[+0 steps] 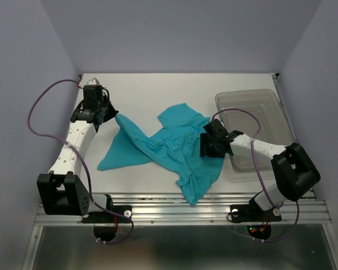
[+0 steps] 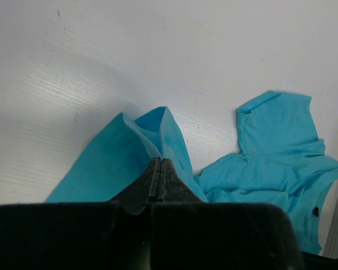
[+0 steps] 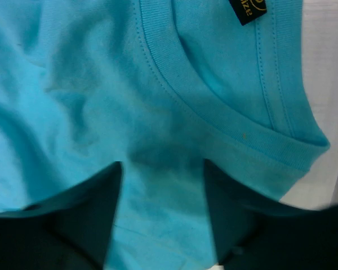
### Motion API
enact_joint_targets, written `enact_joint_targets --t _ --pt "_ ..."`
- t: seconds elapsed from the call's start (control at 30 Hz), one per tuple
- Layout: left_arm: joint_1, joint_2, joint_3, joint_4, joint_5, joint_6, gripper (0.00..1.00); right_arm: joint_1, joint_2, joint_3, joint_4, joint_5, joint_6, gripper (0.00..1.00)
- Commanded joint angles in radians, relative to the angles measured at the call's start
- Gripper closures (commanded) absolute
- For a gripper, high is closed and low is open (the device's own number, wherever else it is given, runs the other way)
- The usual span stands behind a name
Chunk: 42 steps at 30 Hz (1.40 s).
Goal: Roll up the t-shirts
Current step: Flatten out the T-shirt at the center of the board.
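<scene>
The teal t-shirt [image 1: 163,147] lies crumpled across the middle of the white table. My left gripper [image 1: 111,115] is shut on a corner of the shirt at its far left end; in the left wrist view the closed fingertips [image 2: 159,164] pinch a raised fold of the cloth [image 2: 158,126]. My right gripper [image 1: 205,147] is open and presses down on the shirt's right side near the collar. In the right wrist view its fingers [image 3: 104,191] stand apart on the cloth, with the ribbed collar [image 3: 225,121] and a black label [image 3: 248,8] just beyond.
A clear grey-tinted plastic bin [image 1: 252,126] stands at the right, beside my right arm. The shirt's lower end [image 1: 194,191] reaches the table's near edge by the metal rail [image 1: 174,207].
</scene>
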Motion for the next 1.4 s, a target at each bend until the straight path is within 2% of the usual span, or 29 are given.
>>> enact_joint_targets --t 0.0,0.1,0.17,0.27,0.37,0.4,0.53,0.63,0.73,0.9,1.03,1.17,1.23,1.33,1.37 --pt "0.003 -0.048 -0.030 -0.010 -0.039 0.001 1.00 0.015 0.084 0.030 0.097 0.019 0.019 0.45" --pt "0.003 -0.023 -0.021 0.001 -0.047 0.009 1.00 0.015 0.149 0.080 0.100 0.039 0.017 0.62" --pt "0.005 0.009 -0.004 0.015 -0.047 0.013 1.00 0.015 0.202 0.114 0.100 0.066 0.013 0.64" --pt "0.011 0.079 0.074 0.023 -0.050 0.029 1.00 0.015 0.286 0.208 0.100 0.138 -0.018 0.64" --pt "0.019 0.166 0.199 0.015 -0.057 0.046 1.00 0.000 0.375 0.352 0.100 0.207 -0.088 0.62" --pt "0.020 0.190 0.273 0.001 -0.063 0.055 1.00 -0.025 0.450 0.398 0.099 0.221 -0.123 0.61" --pt "0.023 0.280 0.444 -0.049 -0.073 0.062 1.00 -0.077 0.621 0.652 0.085 0.200 -0.199 0.59" --pt "0.025 0.316 0.546 -0.091 -0.079 0.069 1.00 -0.089 0.699 0.878 0.004 0.185 -0.237 0.55" --pt "0.026 0.311 0.598 -0.115 -0.096 0.075 1.00 -0.089 0.684 0.972 -0.012 0.125 -0.257 0.50" --pt "0.026 0.235 0.560 -0.126 -0.070 0.067 1.00 -0.068 0.511 0.892 -0.009 0.044 -0.259 0.44" --pt "0.026 0.110 0.337 -0.103 -0.019 0.063 1.00 0.007 0.347 0.705 -0.010 0.080 -0.245 0.41" --pt "0.026 -0.060 0.119 -0.080 -0.022 0.063 1.00 0.053 0.186 0.404 0.016 0.068 -0.109 0.40" --pt "0.026 -0.127 0.019 -0.079 -0.027 0.064 1.00 0.062 0.116 0.317 0.028 0.063 -0.026 0.39" --pt "0.026 -0.171 -0.075 -0.085 -0.048 0.059 1.00 0.062 0.034 0.176 0.043 0.044 0.075 0.29" --pt "0.028 -0.190 -0.092 -0.086 -0.053 0.058 1.00 0.062 0.014 0.142 0.051 0.039 0.099 0.29"
